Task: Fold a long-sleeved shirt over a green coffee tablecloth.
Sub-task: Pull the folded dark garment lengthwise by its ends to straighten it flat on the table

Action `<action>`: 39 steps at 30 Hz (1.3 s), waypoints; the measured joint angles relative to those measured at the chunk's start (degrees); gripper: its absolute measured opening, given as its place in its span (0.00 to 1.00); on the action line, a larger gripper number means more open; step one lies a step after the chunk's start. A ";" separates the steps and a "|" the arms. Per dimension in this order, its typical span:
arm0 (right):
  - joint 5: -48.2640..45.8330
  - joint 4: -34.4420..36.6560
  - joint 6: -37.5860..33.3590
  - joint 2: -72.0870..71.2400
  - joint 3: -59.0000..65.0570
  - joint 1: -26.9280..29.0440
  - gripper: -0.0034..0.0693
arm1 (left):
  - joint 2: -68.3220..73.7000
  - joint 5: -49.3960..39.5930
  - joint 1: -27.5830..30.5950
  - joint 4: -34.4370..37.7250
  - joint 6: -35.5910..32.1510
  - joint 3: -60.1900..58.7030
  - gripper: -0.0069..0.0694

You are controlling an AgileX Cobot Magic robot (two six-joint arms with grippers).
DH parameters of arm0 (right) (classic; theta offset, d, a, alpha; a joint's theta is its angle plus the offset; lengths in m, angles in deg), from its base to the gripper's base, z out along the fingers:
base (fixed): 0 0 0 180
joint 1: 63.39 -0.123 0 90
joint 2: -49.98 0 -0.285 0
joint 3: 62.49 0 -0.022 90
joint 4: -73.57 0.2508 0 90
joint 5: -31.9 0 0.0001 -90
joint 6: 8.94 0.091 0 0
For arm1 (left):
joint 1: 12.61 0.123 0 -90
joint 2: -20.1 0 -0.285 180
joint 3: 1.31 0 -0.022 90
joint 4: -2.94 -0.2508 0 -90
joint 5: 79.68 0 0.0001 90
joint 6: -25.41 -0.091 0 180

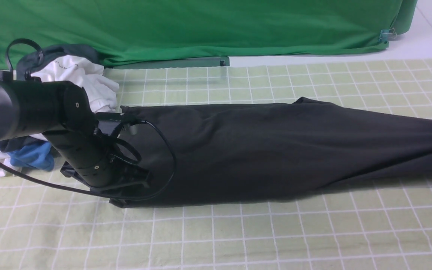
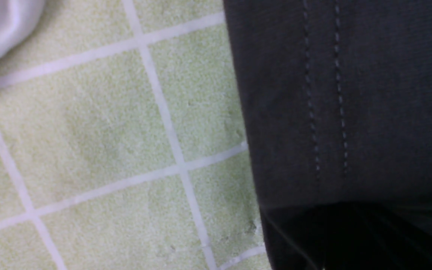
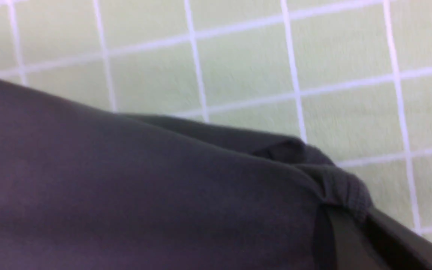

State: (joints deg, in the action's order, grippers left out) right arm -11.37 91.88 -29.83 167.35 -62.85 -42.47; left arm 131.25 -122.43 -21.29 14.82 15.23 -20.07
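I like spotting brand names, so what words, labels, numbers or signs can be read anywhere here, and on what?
No text can be read in any view.
The black shirt shows no print on the side that faces up.
The checked tablecloth has only white grid lines.
The green sheet behind is plain.
The left arm has no legible marking.

No words or numbers can be read here. The long-sleeved shirt (image 1: 276, 150) shows plain black cloth only.
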 joint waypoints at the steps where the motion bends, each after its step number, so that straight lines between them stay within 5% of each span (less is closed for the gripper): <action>1: 0.00 -0.68 1.12 0.32 0.02 0.00 0.10 | 0.00 0.00 0.00 0.00 0.05 0.00 0.11; 12: -2.20 -12.90 8.93 0.26 0.07 0.00 0.56 | 0.00 0.00 0.00 0.32 0.41 0.00 0.11; 33: -6.77 -13.93 12.90 -11.18 0.07 -8.62 0.48 | -0.56 0.28 0.00 0.57 0.45 0.00 0.11; 39: -5.17 -0.16 2.56 -11.18 0.07 -14.11 0.47 | -5.07 1.77 0.00 0.57 0.69 0.00 0.11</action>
State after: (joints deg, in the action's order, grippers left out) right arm -16.54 91.73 -27.27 156.17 -62.78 -56.57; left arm 126.17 -120.66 -21.29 15.39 15.92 -20.07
